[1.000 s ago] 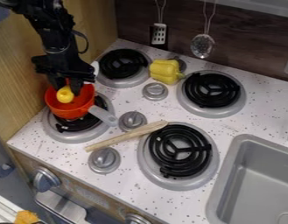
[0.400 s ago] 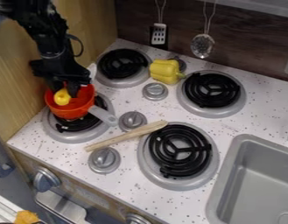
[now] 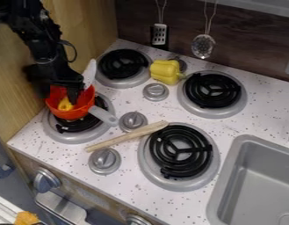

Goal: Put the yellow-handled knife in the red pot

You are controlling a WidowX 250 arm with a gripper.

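I count two front knobs (image 3: 46, 180) at the lower left, one red pot (image 3: 67, 114) on the left front burner of four burners (image 3: 181, 150), and one knife (image 3: 65, 105) in that pot, its yellow handle down inside and its pale blade (image 3: 89, 74) slanting up past the rim. Rightward come one wooden spoon (image 3: 126, 137), four stovetop knobs (image 3: 156, 92), one slotted turner (image 3: 160, 34) hanging, one yellow pepper (image 3: 165, 71) between the back burners, one skimmer (image 3: 203, 45) hanging, and one sink (image 3: 229, 176).

My fingers (image 3: 74, 93) are spread apart over the pot, clenched on nothing; the yellow handle sits low between them, and I cannot tell whether either one brushes it.

My arm (image 3: 46, 48) comes in from the upper left, beside the wood wall (image 3: 91, 19), and my gripper (image 3: 58, 97) points down at the pot.
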